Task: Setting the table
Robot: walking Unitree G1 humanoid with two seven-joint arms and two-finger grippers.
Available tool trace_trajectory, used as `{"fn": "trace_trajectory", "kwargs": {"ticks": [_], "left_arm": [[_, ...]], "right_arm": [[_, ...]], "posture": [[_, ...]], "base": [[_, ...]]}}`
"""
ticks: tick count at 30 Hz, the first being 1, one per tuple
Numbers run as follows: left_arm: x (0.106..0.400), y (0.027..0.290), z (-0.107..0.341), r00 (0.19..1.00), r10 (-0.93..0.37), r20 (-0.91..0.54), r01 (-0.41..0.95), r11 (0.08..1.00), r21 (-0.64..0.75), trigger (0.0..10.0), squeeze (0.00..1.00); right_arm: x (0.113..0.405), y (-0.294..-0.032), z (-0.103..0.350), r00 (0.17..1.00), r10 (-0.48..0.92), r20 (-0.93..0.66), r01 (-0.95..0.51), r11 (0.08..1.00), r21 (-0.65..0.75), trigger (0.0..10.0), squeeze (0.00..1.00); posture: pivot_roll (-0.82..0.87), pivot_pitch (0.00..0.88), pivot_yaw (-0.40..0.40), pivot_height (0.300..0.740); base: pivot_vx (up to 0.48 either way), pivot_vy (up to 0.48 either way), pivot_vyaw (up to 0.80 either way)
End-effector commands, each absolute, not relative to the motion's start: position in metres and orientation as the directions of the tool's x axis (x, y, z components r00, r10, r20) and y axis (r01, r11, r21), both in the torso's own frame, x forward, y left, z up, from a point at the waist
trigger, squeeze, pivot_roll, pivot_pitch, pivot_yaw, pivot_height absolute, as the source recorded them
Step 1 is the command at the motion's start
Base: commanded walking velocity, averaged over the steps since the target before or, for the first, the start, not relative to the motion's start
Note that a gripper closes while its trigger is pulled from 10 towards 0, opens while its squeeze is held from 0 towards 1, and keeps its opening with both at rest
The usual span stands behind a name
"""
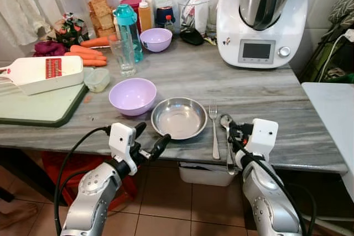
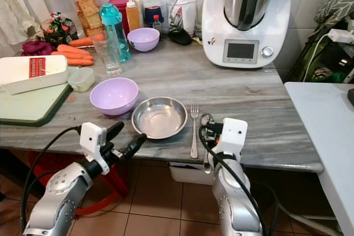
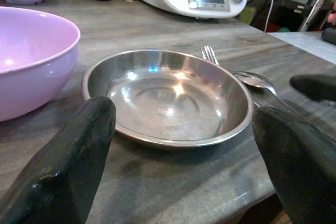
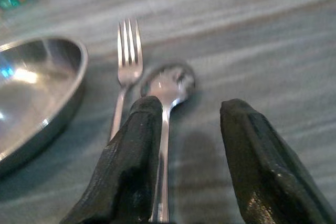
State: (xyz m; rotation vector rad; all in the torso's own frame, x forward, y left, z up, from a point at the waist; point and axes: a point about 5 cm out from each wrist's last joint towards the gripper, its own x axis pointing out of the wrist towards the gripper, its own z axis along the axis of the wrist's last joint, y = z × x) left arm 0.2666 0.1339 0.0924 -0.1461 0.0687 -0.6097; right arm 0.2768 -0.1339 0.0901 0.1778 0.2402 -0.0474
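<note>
A steel plate (image 1: 178, 118) lies near the front edge of the grey marble counter (image 1: 287, 103), with a fork (image 1: 214, 128) and a spoon (image 1: 225, 121) side by side to its right. A lilac bowl (image 1: 132, 96) sits just left of the plate. My left gripper (image 1: 150, 139) is open at the counter edge, facing the plate (image 3: 168, 95), and holds nothing. My right gripper (image 4: 191, 166) is open low over the spoon (image 4: 167, 85). The spoon's handle runs along the inside of one finger (image 4: 131, 166), and the spoon rests on the counter.
A drinking glass (image 1: 122, 54), a teal bottle (image 1: 130, 31) and a second lilac bowl (image 1: 156, 39) stand further back. A white kitchen machine (image 1: 261, 17) fills the back right. A green cutting board (image 1: 38, 109) with a slicer (image 1: 38, 73) is at left, carrots (image 1: 88, 53) behind. A white table (image 1: 332, 109) stands to the right.
</note>
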Motion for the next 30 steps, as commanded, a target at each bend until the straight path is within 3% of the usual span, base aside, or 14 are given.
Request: {"fn": "trace_trajectory", "kwargs": {"ticks": [1,16,17,18,25,26,27,28,30], "left_arm": [[0.269,0.135,0.094,0.817,-0.576,-0.028,0.567,0.811,-0.144,10.0,0.0],[0.267,0.134,0.095,0.809,-0.587,-0.03,0.579,0.804,-0.138,10.0,0.0],[0.267,0.134,0.095,0.809,-0.587,-0.03,0.579,0.804,-0.138,10.0,0.0],[0.267,0.134,0.095,0.81,-0.586,-0.03,0.578,0.805,-0.138,10.0,0.0],[0.267,0.134,0.095,0.812,-0.583,-0.029,0.574,0.807,-0.141,10.0,0.0],[0.266,0.134,0.095,0.812,-0.583,-0.03,0.574,0.807,-0.142,10.0,0.0],[0.266,0.133,0.094,0.811,-0.584,-0.031,0.574,0.806,-0.144,10.0,0.0],[0.266,0.133,0.094,0.811,-0.584,-0.031,0.574,0.806,-0.144,10.0,0.0],[0.265,0.133,0.094,0.811,-0.584,-0.031,0.575,0.805,-0.146,10.0,0.0]], "right_arm": [[0.281,-0.13,0.088,0.964,-0.02,-0.267,0.069,0.982,0.173,10.0,1.0],[0.289,-0.13,0.086,0.957,-0.017,-0.289,0.07,0.983,0.172,10.0,1.0],[0.289,-0.13,0.085,0.957,-0.016,-0.291,0.07,0.982,0.174,10.0,0.09],[0.289,-0.13,0.084,0.955,-0.017,-0.295,0.07,0.982,0.173,10.0,0.0],[0.289,-0.132,0.08,0.95,-0.017,-0.312,0.075,0.982,0.174,10.0,0.0],[0.289,-0.133,0.079,0.949,-0.017,-0.315,0.075,0.982,0.173,8.9,0.0],[0.29,-0.135,0.077,0.946,-0.011,-0.324,0.07,0.983,0.169,6.4,0.0],[0.29,-0.135,0.077,0.946,-0.011,-0.324,0.07,0.983,0.169,6.4,0.0],[0.291,-0.138,0.076,0.944,-0.009,-0.329,0.068,0.983,0.168,3.3,0.0]], "posture": [[0.0,0.0,0.066,0.74],[0.01,0.0,0.067,0.74],[0.01,0.0,0.067,0.74],[0.01,0.0,0.067,0.74],[0.01,0.0,0.066,0.74],[0.01,0.0,0.066,0.74],[0.01,0.0,0.067,0.74],[0.01,0.0,0.067,0.74],[0.01,0.0,0.068,0.74]], "base": [[0.0,0.0,0.0],[0.0,0.0,0.0],[0.0,0.0,0.0],[0.0,0.0,0.0],[0.0,0.0,0.0],[0.0,0.0,0.0],[0.0,0.0,0.0],[0.0,0.0,0.0],[0.0,0.0,0.0]]}}
